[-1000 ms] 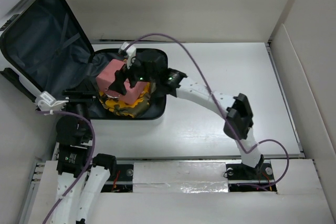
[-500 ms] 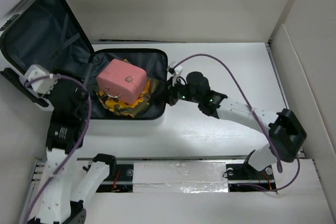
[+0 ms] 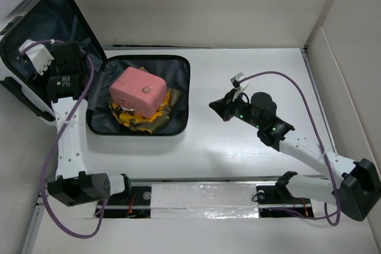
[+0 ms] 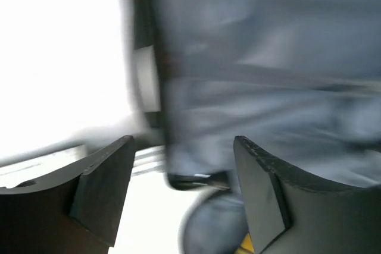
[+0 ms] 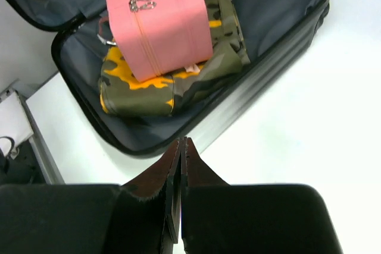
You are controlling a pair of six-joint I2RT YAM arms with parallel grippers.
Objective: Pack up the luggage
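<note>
Left gripper (image 4: 183, 144): jaws apart with nothing visible between them. The wrist view is blurred, and dark lining fills the space just ahead.
Left arm: reaches up to the raised lid (image 3: 41, 28). Whether the fingers touch the lid cannot be told.
Right gripper (image 5: 181, 147): fingers pressed together and empty. It hovers over the bare table (image 3: 250, 69), well apart from the case on its right side.
Luggage (image 3: 178, 72): lies open at the table's far left. The base is flat, and the lid stands up and leans back to the left.
Contents: a small pink case (image 5: 158, 22) sits on a folded camouflage garment (image 5: 178, 84). Both are inside the base, near its middle.
Step in hand (judgement): probably bringing the lid over the base to shut the case.
Grip advice: take the lid by its free rim rather than the soft lining, because fabric would slip or bunch. Close firmly before pulling.
Motion advice: follow the hinge's arc and lower the lid slowly. Keep the wrist cable outside the closing gap.
Right arm advice: stay outside the lid's sweep. It could steady the base's near rim if the shell slides.
Risk: the pink case stands tall, so the lid may rest on it rather than seat.
Check: make sure the garment's edges lie inside the rim.
</note>
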